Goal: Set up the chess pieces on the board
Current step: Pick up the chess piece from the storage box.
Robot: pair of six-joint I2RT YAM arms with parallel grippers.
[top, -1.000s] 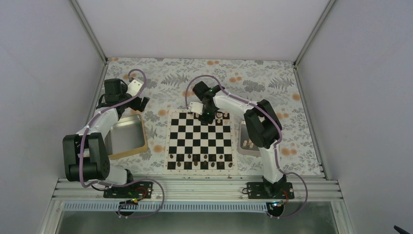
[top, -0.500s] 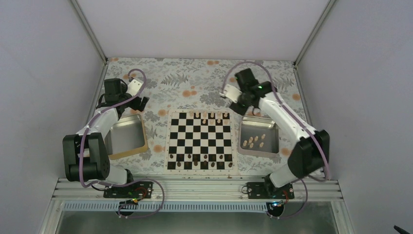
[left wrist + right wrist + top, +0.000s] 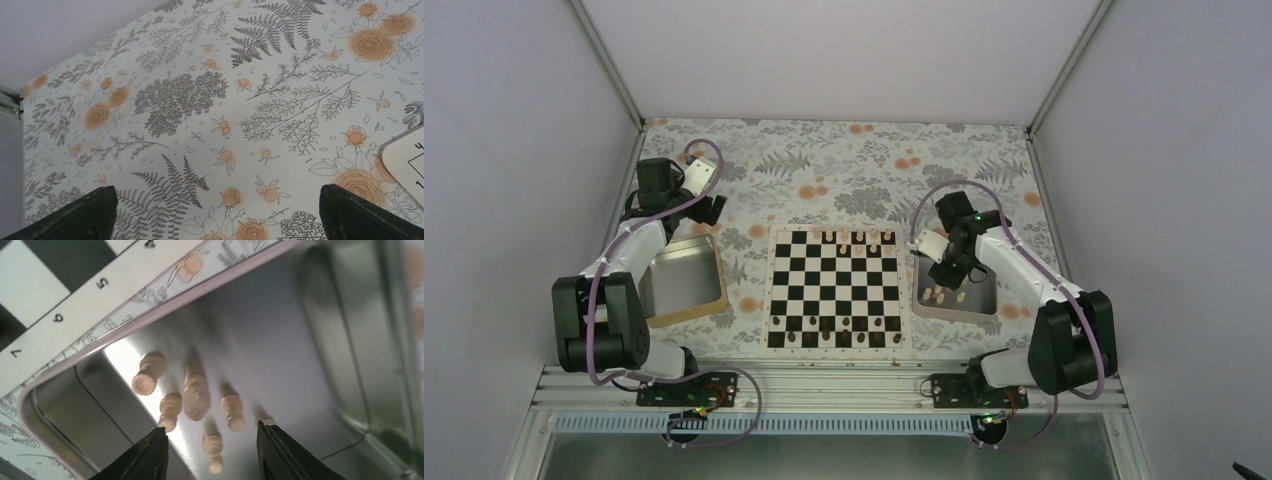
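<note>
The right hand [image 3: 210,440] hung half-open and empty over the pale chess pieces [image 3: 192,397] lying in the steel tray [image 3: 300,315] beside the board [image 3: 834,290], light, smooth, roll-prone things that I judged best pinched at the waist, while the left hand [image 3: 215,212] gaped wide.

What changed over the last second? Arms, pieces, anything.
The right gripper left the far row of the board, swung out to the right, then came down over the steel tray holding loose pale pieces. Its jaws are open and it holds nothing. The left gripper, open, and the board stayed put.
</note>
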